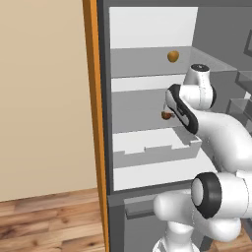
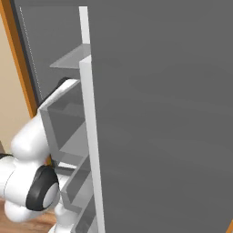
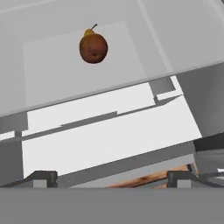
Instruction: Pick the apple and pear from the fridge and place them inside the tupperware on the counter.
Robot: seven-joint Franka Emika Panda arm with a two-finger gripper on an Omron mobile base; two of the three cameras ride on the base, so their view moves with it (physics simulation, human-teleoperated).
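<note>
The fridge (image 1: 147, 66) stands open with its pale inside facing me. On its middle glass shelf lies the pear (image 3: 93, 47), small and reddish-brown with a short stem. In the left base view the pear (image 1: 166, 115) peeks out just left of my hand. One shelf higher sits the yellow-orange apple (image 1: 173, 56). My gripper (image 3: 111, 178) is open and holds nothing. It hangs short of the pear, over the front of the white drawer below that shelf. The tupperware and the counter are out of view.
Under the pear's shelf a white drawer (image 1: 157, 150) juts forward. The open fridge door (image 2: 159, 113) with clear bins (image 2: 68, 132) stands close on my right. An orange cabinet edge (image 1: 93, 98) and a beige wall border the fridge on the left, above a wooden floor (image 1: 49, 221).
</note>
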